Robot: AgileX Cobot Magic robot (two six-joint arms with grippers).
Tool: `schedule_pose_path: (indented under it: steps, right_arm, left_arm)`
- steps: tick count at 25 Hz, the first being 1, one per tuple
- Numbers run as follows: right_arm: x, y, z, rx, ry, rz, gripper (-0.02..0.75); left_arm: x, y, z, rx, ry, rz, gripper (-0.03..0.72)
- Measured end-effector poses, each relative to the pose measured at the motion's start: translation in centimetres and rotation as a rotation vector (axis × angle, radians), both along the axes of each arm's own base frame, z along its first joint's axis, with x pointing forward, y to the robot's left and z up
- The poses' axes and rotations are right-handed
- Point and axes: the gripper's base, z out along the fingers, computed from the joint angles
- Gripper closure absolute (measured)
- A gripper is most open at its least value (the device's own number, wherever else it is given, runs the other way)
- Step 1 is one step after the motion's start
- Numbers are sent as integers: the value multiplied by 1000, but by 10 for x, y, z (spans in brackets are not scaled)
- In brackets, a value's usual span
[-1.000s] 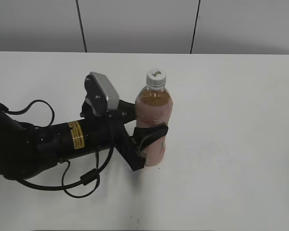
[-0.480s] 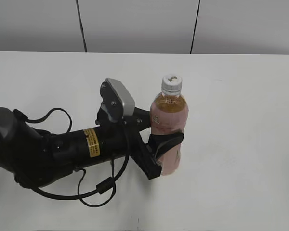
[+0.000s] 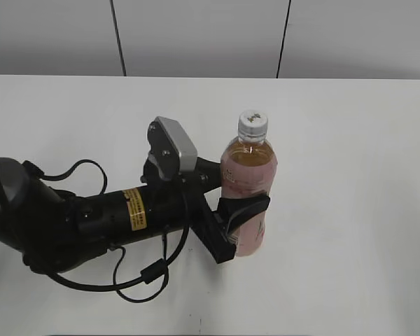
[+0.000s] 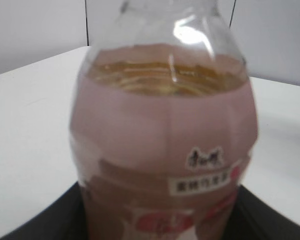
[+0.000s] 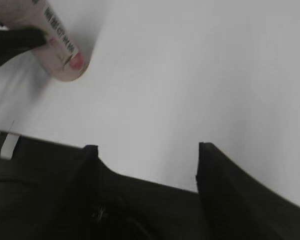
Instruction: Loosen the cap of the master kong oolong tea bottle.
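Note:
The master kong oolong tea bottle [image 3: 248,185] stands upright on the white table, amber tea inside, pale pink label. Its white ribbed cap [image 3: 253,123] with a dark mark sits on top. My left gripper [image 3: 239,203] is shut on the bottle's lower body from the left. In the left wrist view the bottle [image 4: 162,145] fills the frame between the black fingers; the cap is cut off above. My right gripper [image 5: 145,150] is open and empty over bare table. The bottle's base [image 5: 60,55] shows at the upper left of the right wrist view. The right arm is not in the exterior view.
The white table [image 3: 350,210] extends all round the bottle. A grey panelled wall [image 3: 196,35] runs behind its far edge. The left arm's black body and cables [image 3: 91,224] lie across the table's left front.
The left gripper carried the bottle to the right and slightly toward the front between one second and half a second ago. Since then it has barely shifted.

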Motion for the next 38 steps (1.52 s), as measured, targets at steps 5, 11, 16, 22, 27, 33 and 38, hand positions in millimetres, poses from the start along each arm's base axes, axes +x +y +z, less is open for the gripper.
schedule_pose_path:
  steps: [5, 11, 16, 22, 27, 33, 38]
  right_arm:
    - [69, 10, 6, -24, 253, 124, 309]
    - [143, 22, 15, -21, 437, 256, 322]
    - [173, 59, 36, -119, 389, 415, 329]
    - [191, 136, 45, -273, 358, 579, 329]
    - [205, 182, 38, -346, 343, 654, 329]
    - [213, 202, 30, -388, 340, 683, 329]
    - [216, 204, 22, -406, 365, 686, 329]
  left_arm:
    - [-1, 0, 0, 2, -1, -8, 301]
    - [-2, -1, 0, 4, -5, -24, 301]
    - [-4, -2, 0, 9, -13, -54, 301]
    - [-5, -2, 0, 9, -14, -61, 301]
    - [-5, -2, 0, 9, -14, -62, 301]
    - [-5, -2, 0, 9, -14, -62, 301]
    - [-5, -2, 0, 9, -14, -62, 301]
